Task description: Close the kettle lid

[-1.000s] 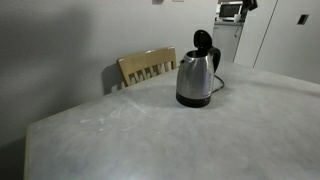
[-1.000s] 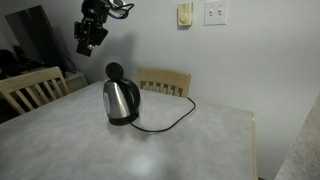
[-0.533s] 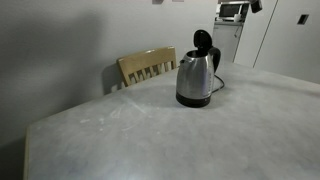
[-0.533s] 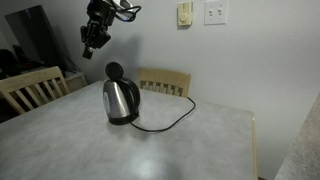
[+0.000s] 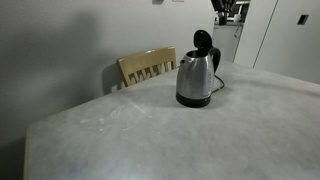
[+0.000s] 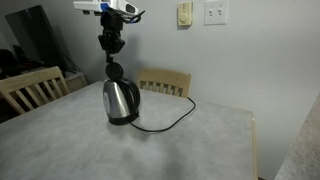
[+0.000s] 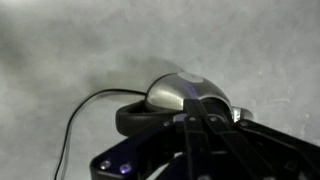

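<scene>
The steel kettle (image 5: 194, 78) stands on the table with its round black lid (image 5: 203, 42) hinged upright and open; both also show in an exterior view, the kettle (image 6: 120, 101) with the lid (image 6: 115, 71) above it. My gripper (image 6: 112, 45) points down just above the raised lid and looks shut and empty. In an exterior view only its tip (image 5: 222, 8) shows at the top edge. In the wrist view the shut fingers (image 7: 193, 125) cover part of the kettle (image 7: 178, 92) below; the black handle (image 7: 138, 120) curves beside them.
The kettle's black cord (image 6: 165, 125) runs across the pale table (image 6: 150, 150) to the wall. Wooden chairs stand behind the table (image 6: 165, 82) and at its side (image 6: 30, 88). A microwave (image 5: 233, 12) sits far back.
The gripper has moved across and down to right above the open lid and closed. The kettle and lid have not moved.
</scene>
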{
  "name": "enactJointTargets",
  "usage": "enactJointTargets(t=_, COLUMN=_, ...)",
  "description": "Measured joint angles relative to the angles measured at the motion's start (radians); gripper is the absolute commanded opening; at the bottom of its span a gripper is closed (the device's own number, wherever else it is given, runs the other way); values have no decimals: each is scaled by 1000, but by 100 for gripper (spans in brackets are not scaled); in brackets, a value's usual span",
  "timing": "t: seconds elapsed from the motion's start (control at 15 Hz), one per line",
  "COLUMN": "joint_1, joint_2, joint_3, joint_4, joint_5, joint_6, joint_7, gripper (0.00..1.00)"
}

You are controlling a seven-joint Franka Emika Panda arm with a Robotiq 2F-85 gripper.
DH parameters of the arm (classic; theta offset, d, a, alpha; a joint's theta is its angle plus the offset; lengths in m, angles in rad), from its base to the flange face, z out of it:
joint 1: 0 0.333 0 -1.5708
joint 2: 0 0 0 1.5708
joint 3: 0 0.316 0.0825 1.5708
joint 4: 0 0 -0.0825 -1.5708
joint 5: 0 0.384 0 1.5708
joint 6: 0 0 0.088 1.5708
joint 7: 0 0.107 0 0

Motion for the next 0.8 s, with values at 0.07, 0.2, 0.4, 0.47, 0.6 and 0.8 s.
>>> enactJointTargets(t=0.07, joint_1=7, joint_2=1, joint_3=1, joint_4=-8, joint_5=-3, joint_6=36, joint_7=2, gripper=0)
enactJointTargets(t=0.2, joint_1=19, joint_2=2, joint_3=4, joint_4=-20, joint_5=-5, joint_6=85, joint_7=9, gripper=0)
enactJointTargets(t=0.4, joint_1=29, joint_2=3, joint_3=8, joint_4=-29, joint_5=-4, joint_6=110, joint_7=19, gripper=0)
enactJointTargets(t=0.47, joint_1=31, joint_2=4, joint_3=10, joint_4=-32, joint_5=-4, joint_6=111, joint_7=19, gripper=0)
enactJointTargets(t=0.6, joint_1=35, joint_2=4, joint_3=14, joint_4=-40, joint_5=-4, joint_6=116, joint_7=19, gripper=0)
enactJointTargets(t=0.8, joint_1=39, joint_2=5, joint_3=20, joint_4=-47, joint_5=-4, joint_6=123, joint_7=19, gripper=0)
